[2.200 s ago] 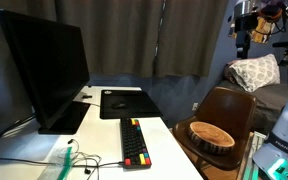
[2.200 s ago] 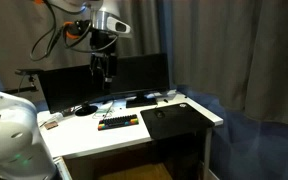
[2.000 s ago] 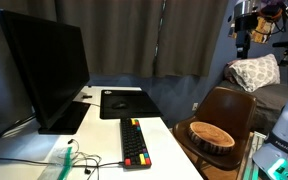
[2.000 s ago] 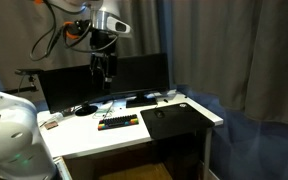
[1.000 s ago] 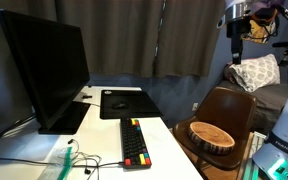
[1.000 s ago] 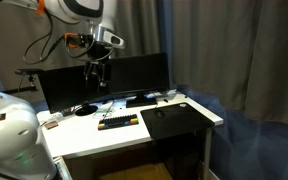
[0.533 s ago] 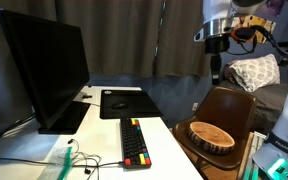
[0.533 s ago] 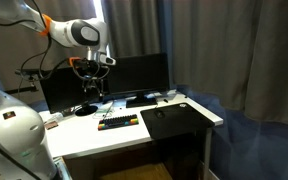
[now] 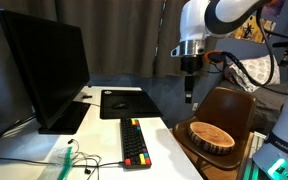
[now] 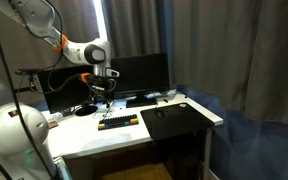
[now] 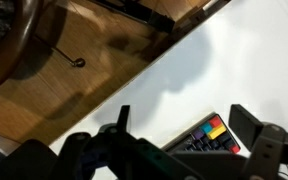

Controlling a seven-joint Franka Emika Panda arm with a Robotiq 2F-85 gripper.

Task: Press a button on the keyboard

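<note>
The long, narrow black keyboard (image 9: 134,142) with red, orange and green keys lies flat on the white desk (image 9: 99,135), in front of the large black monitor (image 9: 44,65) and just short of the flat black square mat (image 9: 122,102); its key legends are too small to read. In the wrist view the claw (image 11: 184,122) stands wide apart with nothing between its fingers (image 11: 123,117), and one coloured end of the keyboard lies below it. In an exterior view the claw (image 9: 189,97) hangs in the air above the desk, touching nothing.
</note>
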